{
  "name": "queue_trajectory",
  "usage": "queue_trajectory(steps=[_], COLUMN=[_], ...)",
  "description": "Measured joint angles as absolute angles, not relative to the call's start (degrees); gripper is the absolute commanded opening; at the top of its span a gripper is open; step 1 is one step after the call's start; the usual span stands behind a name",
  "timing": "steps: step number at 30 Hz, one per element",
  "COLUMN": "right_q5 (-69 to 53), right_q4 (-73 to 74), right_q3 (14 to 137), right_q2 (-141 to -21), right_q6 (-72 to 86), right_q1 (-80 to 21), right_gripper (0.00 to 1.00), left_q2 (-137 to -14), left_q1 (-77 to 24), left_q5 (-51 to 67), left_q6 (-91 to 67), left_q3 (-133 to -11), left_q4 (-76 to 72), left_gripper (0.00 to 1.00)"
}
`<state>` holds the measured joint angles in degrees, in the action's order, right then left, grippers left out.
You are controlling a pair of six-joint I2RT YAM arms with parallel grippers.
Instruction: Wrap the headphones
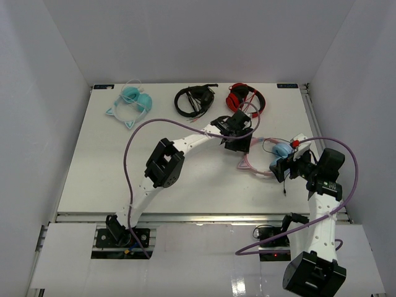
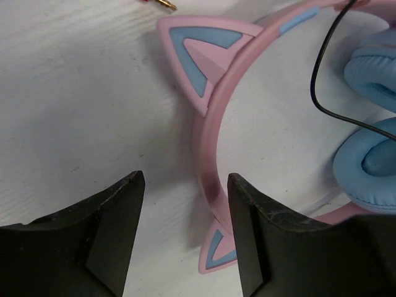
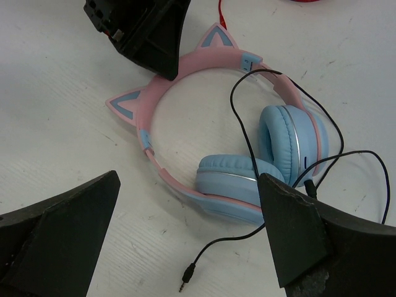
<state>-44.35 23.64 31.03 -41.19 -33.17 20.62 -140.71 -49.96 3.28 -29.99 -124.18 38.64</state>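
The headphones (image 1: 253,167) lie flat on the white table at the right, with a pink cat-ear headband (image 2: 207,139), light blue ear cups (image 3: 278,139) and a thin black cable (image 3: 244,127). The cable lies loose over the cups, and its plug (image 3: 187,276) rests on the table in front. My left gripper (image 1: 238,143) is open and low, its jaws straddling the headband between the two cat ears (image 2: 185,185). My right gripper (image 1: 286,167) is open wide above the ear-cup side (image 3: 189,179) and holds nothing.
At the back of the table lie an all-teal cat-ear pair (image 1: 131,102), a black pair (image 1: 193,99) and a red pair (image 1: 244,97). The red pair's cable (image 3: 219,12) runs close to my left gripper. White walls close in the table.
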Motion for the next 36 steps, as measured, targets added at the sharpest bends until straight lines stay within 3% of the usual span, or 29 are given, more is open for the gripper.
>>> queue_trajectory(steps=[5,11,21,29,36], right_q5=[-44.4,-44.8,-45.5,-47.3,-56.6], right_q4=[23.6,23.6,23.6,23.7,32.6], right_q3=[31.0,31.0,31.0,31.0,35.7], right_q2=[-41.2,-40.6,-39.4,-37.6,-37.8], right_q6=[-33.0,-32.8,-31.9,-32.0,-40.1], right_q1=[20.6,20.6,20.7,20.9,21.0], right_gripper=[0.99,0.99,0.99,0.99,0.95], left_q2=[-142.1,-142.7,-144.6,-142.3,-120.0], left_q1=[-51.9,-53.4,-54.8,-55.4,-54.2], left_q5=[3.1,2.5,-5.5,-9.0,-16.5], left_q6=[-29.6,-29.3,-29.3,-29.7,-29.5], left_q3=[-124.5,-124.7,-126.7,-122.4,-92.8], left_q4=[38.3,37.5,36.6,33.5,30.5], left_gripper=[0.62,0.44,0.00,0.00,0.00])
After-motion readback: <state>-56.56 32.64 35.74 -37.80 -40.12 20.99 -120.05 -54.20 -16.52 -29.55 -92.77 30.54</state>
